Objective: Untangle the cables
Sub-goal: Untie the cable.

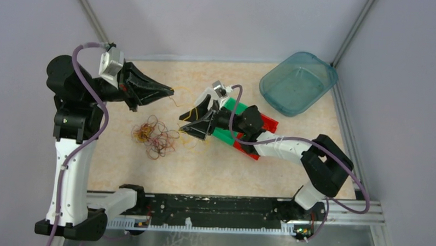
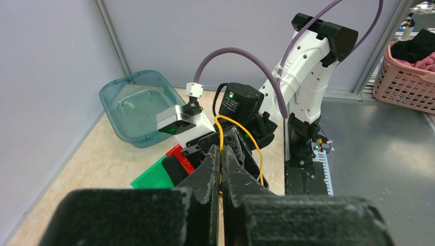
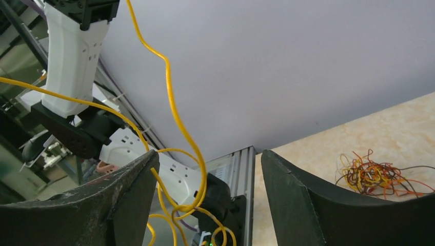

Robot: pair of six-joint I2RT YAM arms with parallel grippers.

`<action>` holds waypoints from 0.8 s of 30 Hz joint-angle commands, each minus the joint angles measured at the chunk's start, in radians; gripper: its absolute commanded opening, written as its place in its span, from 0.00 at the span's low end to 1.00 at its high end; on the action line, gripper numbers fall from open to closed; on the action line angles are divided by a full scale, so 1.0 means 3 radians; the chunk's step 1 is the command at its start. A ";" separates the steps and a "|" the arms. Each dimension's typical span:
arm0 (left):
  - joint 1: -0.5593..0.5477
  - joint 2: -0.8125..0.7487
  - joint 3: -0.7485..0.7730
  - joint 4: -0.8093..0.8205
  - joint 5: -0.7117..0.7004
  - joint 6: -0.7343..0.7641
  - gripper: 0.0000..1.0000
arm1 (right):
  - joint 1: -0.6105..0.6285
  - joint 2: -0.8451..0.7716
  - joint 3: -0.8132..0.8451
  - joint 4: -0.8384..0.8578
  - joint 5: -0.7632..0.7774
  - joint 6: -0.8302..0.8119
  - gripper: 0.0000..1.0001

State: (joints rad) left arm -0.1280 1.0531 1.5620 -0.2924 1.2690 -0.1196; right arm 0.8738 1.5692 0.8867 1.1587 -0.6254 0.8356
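A tangle of thin orange, red, yellow and brown cables (image 1: 154, 136) lies on the beige table between the arms; it also shows in the right wrist view (image 3: 372, 174). My left gripper (image 1: 170, 90) is raised above the table and shut on a yellow cable (image 1: 186, 108). In the left wrist view the cable (image 2: 241, 128) rises from the closed gripper (image 2: 221, 154) and loops over. My right gripper (image 1: 194, 118) is open, and the yellow cable (image 3: 174, 118) hangs in loops between its fingers (image 3: 128, 179), near the left one.
A teal plastic tub (image 1: 298, 82) stands at the back right. Green (image 1: 226, 135) and red (image 1: 268, 123) blocks lie under the right arm. Grey walls close in the table; a metal rail (image 1: 212, 213) runs along the front edge.
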 commanded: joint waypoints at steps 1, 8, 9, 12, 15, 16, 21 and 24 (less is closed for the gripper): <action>0.0015 -0.0058 0.0017 0.0059 0.0045 0.0010 0.03 | 0.0058 0.0013 0.0119 0.0081 -0.0053 -0.0112 0.73; 0.0016 -0.0034 0.0103 0.0062 0.0004 0.0035 0.03 | 0.0046 -0.0010 -0.0187 0.0299 -0.0017 0.0045 0.56; 0.0017 -0.0033 0.0117 0.0049 0.0003 0.0050 0.03 | 0.0038 -0.0047 -0.0246 0.0307 -0.0008 0.0043 0.58; 0.0014 -0.0033 0.0155 -0.0007 -0.0012 0.0110 0.03 | -0.0024 -0.0176 -0.0458 0.0366 -0.0004 0.0033 0.71; 0.0013 -0.0028 0.0187 -0.0022 -0.0017 0.0135 0.03 | -0.0084 -0.0293 -0.0631 0.0395 0.0004 0.0032 0.73; 0.0014 -0.0024 0.0185 -0.0020 -0.0020 0.0141 0.03 | -0.0100 -0.0320 -0.0672 0.0421 0.0001 0.0042 0.73; 0.0017 -0.0023 0.0188 -0.0023 -0.0035 0.0145 0.02 | -0.0125 -0.0307 -0.0786 0.0504 -0.0053 0.0117 0.73; 0.0017 -0.0008 0.0208 -0.0010 -0.0034 0.0121 0.02 | -0.0121 -0.0224 -0.0780 0.0646 -0.0063 0.0163 0.72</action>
State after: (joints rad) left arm -0.1280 1.0496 1.5921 -0.2951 1.2587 -0.0883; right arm 0.8413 1.5074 0.6525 1.2388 -0.6300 0.8673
